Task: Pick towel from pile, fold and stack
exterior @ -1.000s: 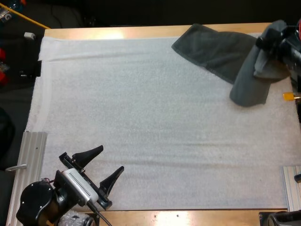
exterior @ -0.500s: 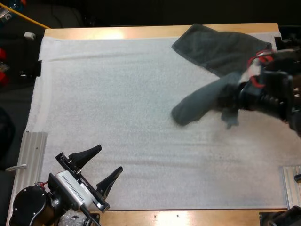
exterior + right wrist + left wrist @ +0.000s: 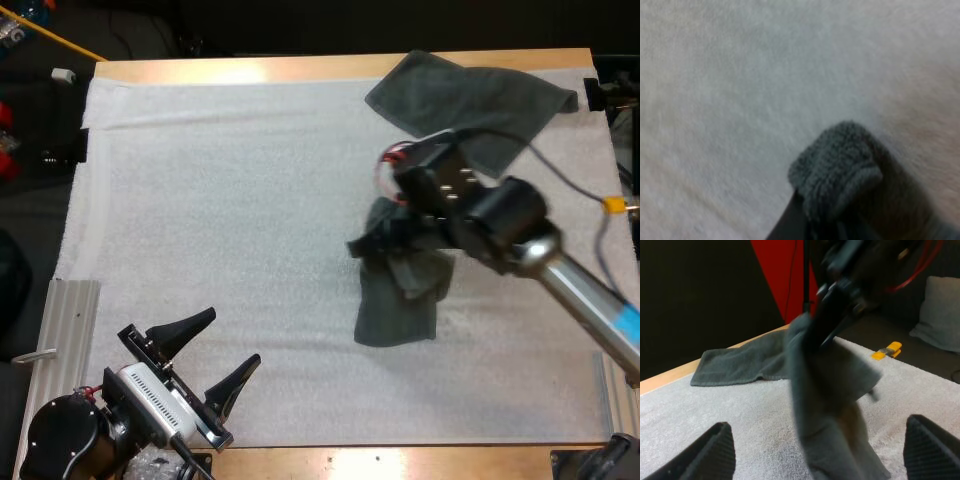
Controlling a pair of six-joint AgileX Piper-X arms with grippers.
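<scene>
Right hand [image 3: 380,240] is clamping a towel [image 3: 395,312] that's dangling right below it, second towel [image 3: 470,100] lying just beyond. Left hand [image 3: 236,336] is sitting with fingers wide apart.

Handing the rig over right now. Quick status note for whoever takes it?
Left gripper: open, idle at the near left corner of the mat.
Right gripper: shut on the held towel over mid-mat. It hangs bunched, its lower end on the mat.
Second towel: lies at the mat's far right.
Done: one towel picked.
Left: spread, fold and stack it, then the second towel.
</scene>
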